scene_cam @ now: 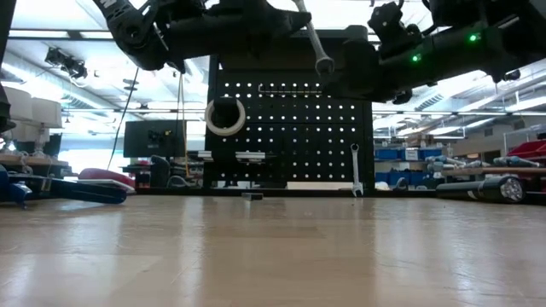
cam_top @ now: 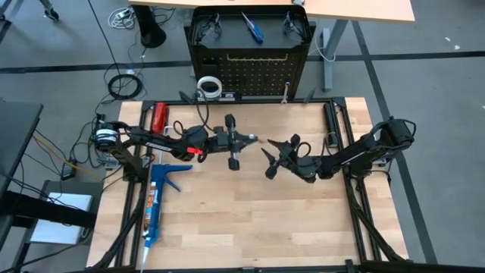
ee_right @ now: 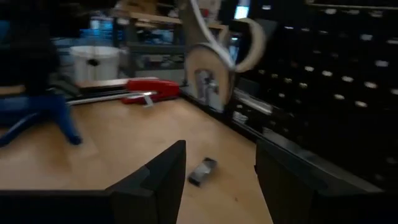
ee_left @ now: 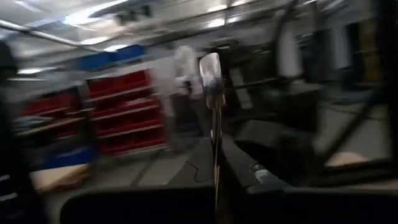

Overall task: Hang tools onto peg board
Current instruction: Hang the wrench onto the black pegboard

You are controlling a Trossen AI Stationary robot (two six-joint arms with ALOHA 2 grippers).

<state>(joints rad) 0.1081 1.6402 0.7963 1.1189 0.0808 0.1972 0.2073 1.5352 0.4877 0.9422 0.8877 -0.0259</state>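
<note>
My left gripper (cam_top: 254, 140) is above the middle of the table, shut on a silver wrench (scene_cam: 314, 38), which also shows in the left wrist view (ee_left: 210, 71). My right gripper (cam_top: 267, 162) faces it from the right, open and empty (ee_right: 221, 168), a little apart from the wrench's free end (ee_right: 211, 62). The black peg board (cam_top: 250, 68) stands at the far edge. A white tape roll (scene_cam: 224, 117) and a second wrench (scene_cam: 355, 170) hang on its front. Two safety glasses (cam_top: 208, 26) and a blue-handled screwdriver (cam_top: 252, 29) lie on its top. My left gripper pinches the wrench's shaft (ee_left: 214, 152) between its two fingers. The fingers come level from the table's left and lie across the wrench. The wrench sticks out past the fingertips, its free end (scene_cam: 324, 64) slanting down, lifted well clear of the table.
A long blue caulking gun (cam_top: 155, 201) lies at the table's left. A red-handled tool (cam_top: 158, 117) lies at the far left. A small dark piece (ee_right: 202, 171) lies on the table in front of the peg board. Bare wood lies toward the near edge.
</note>
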